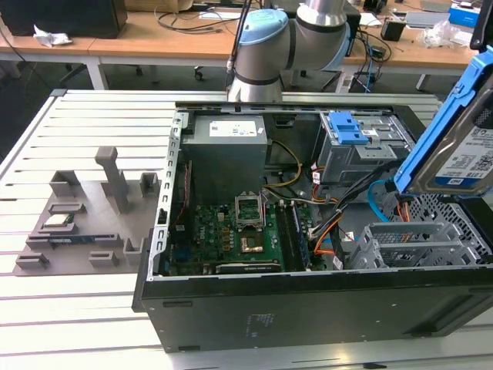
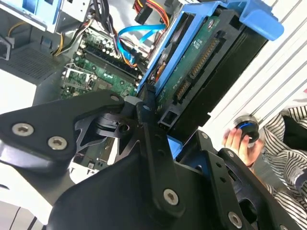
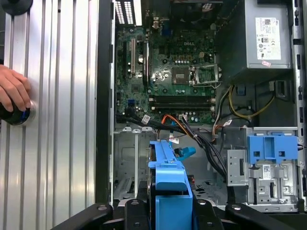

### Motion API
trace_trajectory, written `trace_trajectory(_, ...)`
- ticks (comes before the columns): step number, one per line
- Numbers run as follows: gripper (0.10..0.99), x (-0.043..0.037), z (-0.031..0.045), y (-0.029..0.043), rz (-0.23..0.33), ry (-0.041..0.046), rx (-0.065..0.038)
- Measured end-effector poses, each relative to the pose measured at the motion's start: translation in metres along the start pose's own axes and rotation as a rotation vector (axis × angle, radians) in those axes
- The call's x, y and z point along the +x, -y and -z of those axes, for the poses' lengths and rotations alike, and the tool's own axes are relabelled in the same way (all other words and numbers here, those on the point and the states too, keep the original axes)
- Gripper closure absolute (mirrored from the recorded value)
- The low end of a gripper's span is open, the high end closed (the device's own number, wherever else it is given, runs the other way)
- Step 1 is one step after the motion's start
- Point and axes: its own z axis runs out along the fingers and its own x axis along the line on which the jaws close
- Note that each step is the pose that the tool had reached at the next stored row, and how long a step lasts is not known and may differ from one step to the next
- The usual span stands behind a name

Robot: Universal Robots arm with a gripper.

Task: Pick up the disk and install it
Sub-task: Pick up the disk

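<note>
tabletop [image 1: 85,139]: slatted aluminium, carrying open computer case [image 1: 308,308] with motherboard [image 1: 231,231] exposed
disk [image 1: 462,146]: tilted, lifted above case's drive cage [image 1: 416,247] at the exterior view's right
gripper [image 2: 158,115]: closed on disk's blue bracket
hand [image 3: 14,91]: resting on black knob [image 3: 17,115] on tabletop beside case
grey fixture [image 1: 85,216]: near tabletop's edge at the exterior view's left

Disk [image 1: 462,131] cut off at exterior view's right edge.
</note>
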Motion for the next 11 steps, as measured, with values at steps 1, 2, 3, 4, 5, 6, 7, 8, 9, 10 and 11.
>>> trace_trajectory(1, 0.722, 0.0017, -0.0028, 0.0033, 0.0, -0.0002, -0.001)
trace_trajectory(2, 0.722, 0.0037, -0.0045, 0.0036, 0.0, -0.0003, -0.001)
trace_trajectory(3, 0.722, 0.0056, -0.0056, 0.0037, 0.0, -0.0002, -0.001)
trace_trajectory(4, 0.722, 0.0075, -0.0068, 0.0039, 0.0, -0.0002, -0.001)
trace_trajectory(5, 0.722, 0.0097, -0.0082, 0.004, 0.0, -0.0002, -0.001)
trace_trajectory(6, 0.722, 0.0124, -0.0102, 0.0041, 0.0, -0.0002, -0.001)
trace_trajectory(7, 0.722, 0.0137, -0.0114, 0.0042, 0.0, 0.0, -0.001)
trace_trajectory(8, 0.722, 0.0143, -0.0137, 0.0042, 0.0, -0.0006, -0.001)
trace_trajectory(9, 0.722, 0.0143, -0.0156, 0.0035, 0.0, -0.0012, -0.001)
trace_trajectory(10, 0.722, 0.0143, -0.0176, 0.0023, 0.0, -0.0016, -0.001)
trace_trajectory(11, 0.722, 0.0143, -0.0212, -0.0017, 0.0, -0.0023, -0.001)
